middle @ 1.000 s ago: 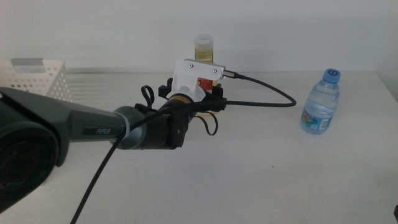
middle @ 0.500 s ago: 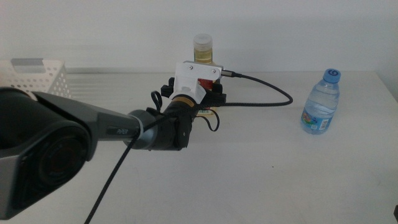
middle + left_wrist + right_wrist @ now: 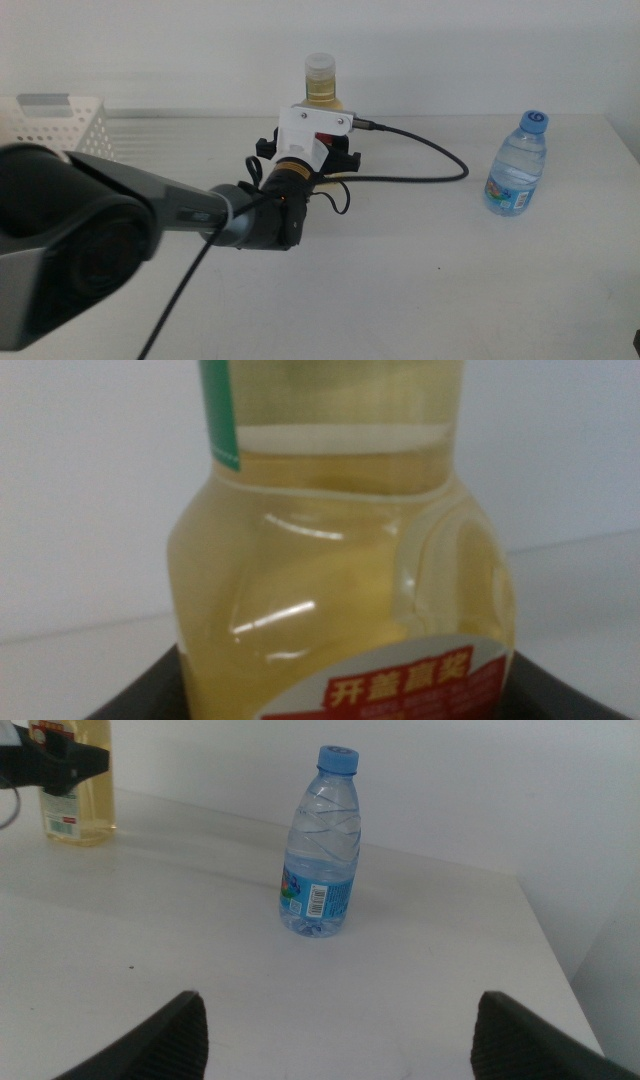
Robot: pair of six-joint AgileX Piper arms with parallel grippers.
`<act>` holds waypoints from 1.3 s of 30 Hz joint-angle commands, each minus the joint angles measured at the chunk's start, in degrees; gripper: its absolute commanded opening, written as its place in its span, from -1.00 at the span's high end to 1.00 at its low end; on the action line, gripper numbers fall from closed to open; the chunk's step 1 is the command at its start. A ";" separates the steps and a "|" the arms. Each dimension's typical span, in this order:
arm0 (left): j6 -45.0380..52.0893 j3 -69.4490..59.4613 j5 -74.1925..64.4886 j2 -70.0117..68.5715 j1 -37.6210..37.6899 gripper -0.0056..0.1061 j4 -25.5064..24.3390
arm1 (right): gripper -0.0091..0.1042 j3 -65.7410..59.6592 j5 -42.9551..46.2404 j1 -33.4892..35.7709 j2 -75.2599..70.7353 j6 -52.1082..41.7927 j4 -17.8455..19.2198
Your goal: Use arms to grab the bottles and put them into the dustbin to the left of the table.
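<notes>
With the left arm (image 3: pixel 150 200) reaching in across the table (image 3: pixel 420 280), its left gripper (image 3: pixel 322 150) sits at the yellow juice bottle (image 3: pixel 321 80) near the back wall; white wrist housing (image 3: pixel 315 128) and black cable (image 3: pixel 430 155) block the jaws in the middle view; left wrist view is filled by the bottle body (image 3: pixel 340 590), dark jaw edges low on both sides of it, right up against it; whether they actually clamp it I cannot tell; bottle upright, pale cap on, red label partly visible. Water bottle (image 3: pixel 518 165) stands upright well off to the right side of the table, blue cap on, apart from both arms; right wrist view shows it (image 3: pixel 322 845) ahead of the right gripper (image 3: pixel 335 1030), whose jaws are spread wide with nothing between them; that arm waits near the table's front right. Dustbin (image 3: pixel 60 125) sits at the far left, white perforated walls, only partly in frame.
</notes>
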State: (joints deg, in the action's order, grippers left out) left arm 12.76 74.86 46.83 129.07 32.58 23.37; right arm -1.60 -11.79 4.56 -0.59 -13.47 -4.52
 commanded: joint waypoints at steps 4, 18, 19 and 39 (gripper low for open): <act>2.29 -4.64 0.71 -13.00 0.11 0.99 2.73 | -0.39 0.39 4.39 -0.23 -1.53 -0.24 0.39; 14.35 -21.24 -19.19 -42.16 -0.12 0.99 7.93 | -0.39 0.39 4.39 -0.23 -1.53 -0.24 0.39; 15.76 -21.63 -20.34 -43.95 -0.12 0.99 9.29 | -0.39 0.39 4.39 -0.23 -1.53 -0.24 0.39; 8.91 -22.94 -47.76 -56.00 -6.25 0.99 6.84 | -0.39 0.39 4.39 -0.23 -1.53 -0.24 0.39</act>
State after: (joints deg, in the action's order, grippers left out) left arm 29.27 49.57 -5.75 75.76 28.19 35.06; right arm -1.60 -11.79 4.56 -0.59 -13.47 -4.52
